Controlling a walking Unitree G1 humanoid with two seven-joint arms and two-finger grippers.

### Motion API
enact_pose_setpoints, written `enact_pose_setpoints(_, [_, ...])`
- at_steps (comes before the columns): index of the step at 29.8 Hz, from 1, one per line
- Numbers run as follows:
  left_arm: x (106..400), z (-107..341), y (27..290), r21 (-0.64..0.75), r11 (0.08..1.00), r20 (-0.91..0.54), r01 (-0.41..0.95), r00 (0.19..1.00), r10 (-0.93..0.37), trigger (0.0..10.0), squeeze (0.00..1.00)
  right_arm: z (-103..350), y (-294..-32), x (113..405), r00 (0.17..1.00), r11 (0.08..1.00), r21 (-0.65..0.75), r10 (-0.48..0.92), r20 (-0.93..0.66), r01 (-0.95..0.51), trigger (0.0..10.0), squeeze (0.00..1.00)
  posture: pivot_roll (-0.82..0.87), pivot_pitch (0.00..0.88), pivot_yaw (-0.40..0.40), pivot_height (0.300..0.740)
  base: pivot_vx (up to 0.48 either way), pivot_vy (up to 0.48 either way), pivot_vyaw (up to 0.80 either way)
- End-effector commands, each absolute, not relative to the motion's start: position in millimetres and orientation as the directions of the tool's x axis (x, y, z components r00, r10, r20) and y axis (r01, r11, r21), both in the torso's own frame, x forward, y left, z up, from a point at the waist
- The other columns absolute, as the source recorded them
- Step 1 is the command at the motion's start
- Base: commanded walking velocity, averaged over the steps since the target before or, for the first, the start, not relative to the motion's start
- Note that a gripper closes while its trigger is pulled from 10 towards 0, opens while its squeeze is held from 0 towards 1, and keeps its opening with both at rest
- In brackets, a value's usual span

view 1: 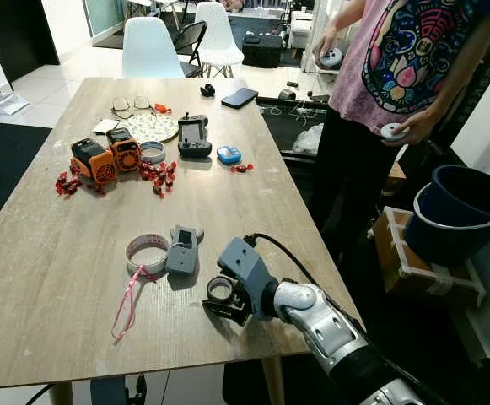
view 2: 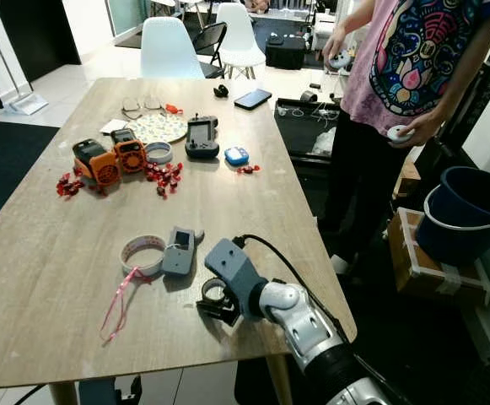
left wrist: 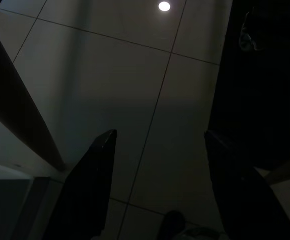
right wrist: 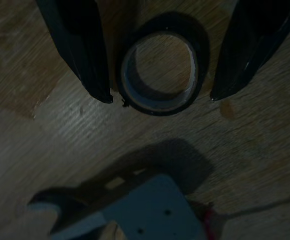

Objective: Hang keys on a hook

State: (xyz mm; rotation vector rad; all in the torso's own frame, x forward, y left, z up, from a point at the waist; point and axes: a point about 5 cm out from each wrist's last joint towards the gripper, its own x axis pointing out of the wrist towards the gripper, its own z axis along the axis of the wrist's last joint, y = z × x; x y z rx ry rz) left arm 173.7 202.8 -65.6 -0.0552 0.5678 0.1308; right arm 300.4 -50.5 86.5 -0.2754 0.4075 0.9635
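Though dim, roll probably between fingers

Silver jointed right arm with black forearm segment, grey-blue boxy wrist housing, black cable looping from it. Right gripper: two long black tapered fingers. Left gripper: same black fingers, dim.

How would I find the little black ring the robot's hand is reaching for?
Look at the wooden table, at its near edge by the robot's right gripper. Between the open black fingers lies a small roll of black tape. The white tape roll beside it is bigger and has a pink ribbon.
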Motion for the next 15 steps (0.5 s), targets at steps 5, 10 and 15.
enact_pose_setpoints(5, [174.8, -64.5, 200.3, -0.020, 0.991, -0.528, -0.132, 0.843, 0.102, 10.0, 0.00, 42.0, -68.8, 282.1, 0.431, 0.611, 0.093, 0.649, -0.626, -0.786, 10.0, 0.00, 0.08, 0.068, -0.062, 0.740, 0.000, 0.000, 0.00])
enact_pose_setpoints(10, [174.3, -64.5, 200.8, -0.019, 0.991, -0.528, -0.131, 0.843, 0.101, 10.0, 0.00, 42.0, -68.3, 282.1, 0.431, 0.607, 0.087, 0.651, -0.625, -0.790, 10.0, 0.00, 0.08, 0.066, -0.061, 0.740, 0.000, 0.000, 0.00])
enact_pose_setpoints(15, [173.9, -64.6, 201.1, -0.018, 0.991, -0.528, -0.131, 0.843, 0.102, 10.0, 0.00, 41.9, -67.6, 282.0, 0.429, 0.606, 0.094, 0.655, -0.622, -0.790, 9.3, 0.00, 0.08, 0.064, -0.061, 0.740, 0.000, 0.000, 0.00])
